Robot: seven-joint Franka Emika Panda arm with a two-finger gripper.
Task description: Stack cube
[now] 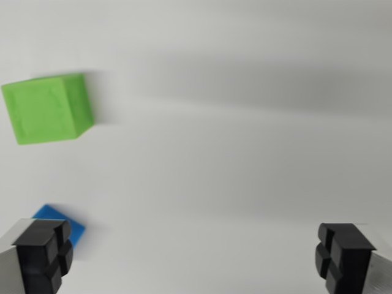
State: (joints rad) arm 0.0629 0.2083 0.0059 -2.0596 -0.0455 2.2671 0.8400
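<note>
You have a bare white counter point(233, 159) filling the centre and right of the frame, wide open. The jaws point(196, 257) stand spread far apart at the bottom corners, gripping nothing. The green cube point(46, 109) sits at upper left; the blue cube point(61, 222) peeks out just behind the lower-left finger point(43, 254).

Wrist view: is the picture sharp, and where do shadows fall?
In the wrist view, the green cube has smeared edges, likely motion blur; a soft broad shadow band crosses the white table at upper right; the blue cube also looks soft.
</note>
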